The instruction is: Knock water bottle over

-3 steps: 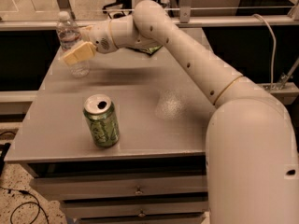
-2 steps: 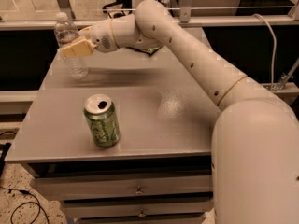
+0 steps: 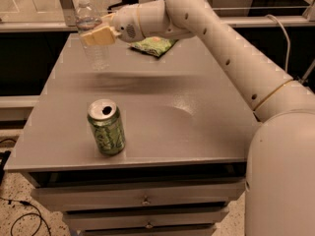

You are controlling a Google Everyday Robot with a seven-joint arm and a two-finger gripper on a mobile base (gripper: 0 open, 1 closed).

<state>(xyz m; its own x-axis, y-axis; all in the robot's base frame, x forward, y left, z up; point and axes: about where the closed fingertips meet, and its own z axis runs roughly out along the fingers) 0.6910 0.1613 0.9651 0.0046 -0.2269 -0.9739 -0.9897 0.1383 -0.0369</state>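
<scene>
The water bottle [image 3: 94,50] is a slim clear bottle with a white cap at the table's far left. It leans, with its cap toward the left. My gripper [image 3: 100,34] lies against the bottle's upper body, coming in from the right on the long white arm [image 3: 221,43]. The gripper covers part of the label. The bottle's base hangs clear above the table.
A green soda can [image 3: 106,127] stands upright near the front left of the grey table [image 3: 197,127]. A green snack bag [image 3: 155,45] lies at the back, under the arm. Drawers are below the front edge. The table's left edge is close to the bottle.
My gripper has moved up and to the right, and the bottle has shifted with it. The green bag behind the arm has come into view.
</scene>
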